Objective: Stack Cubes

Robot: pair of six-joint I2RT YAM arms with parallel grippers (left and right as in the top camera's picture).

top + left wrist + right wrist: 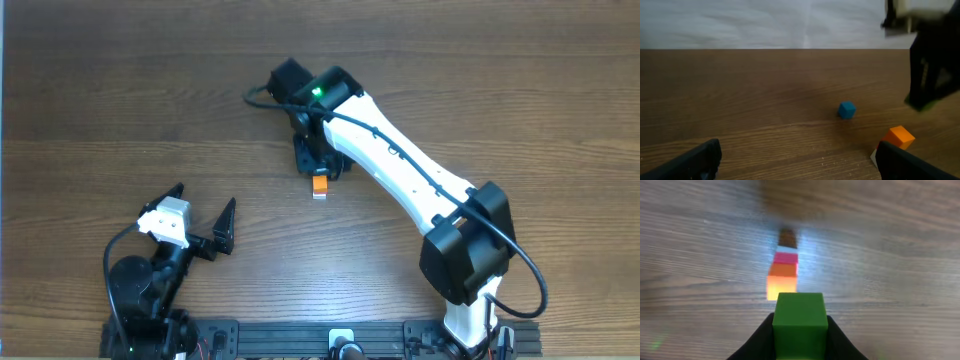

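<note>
My right gripper (pixel 800 330) is shut on a green cube (pixel 800 321) and holds it above the table, just beside a small stack of cubes (pixel 784 272). The stack has an orange cube (pixel 898 136) on top, with pink-red and white layers under it. In the top view the right gripper (pixel 318 162) hangs near the table's middle, with the stack (pixel 320 187) just in front of it. A blue cube (pixel 846 110) lies alone on the wood, a little away from the stack. My left gripper (pixel 206 196) stands open at the lower left, holding nothing.
The table is bare brown wood (pixel 520 90). The right arm (pixel 400 160) stretches diagonally from its base at the bottom right to the middle. A pale wall (pixel 765 22) lies beyond the table's far edge in the left wrist view.
</note>
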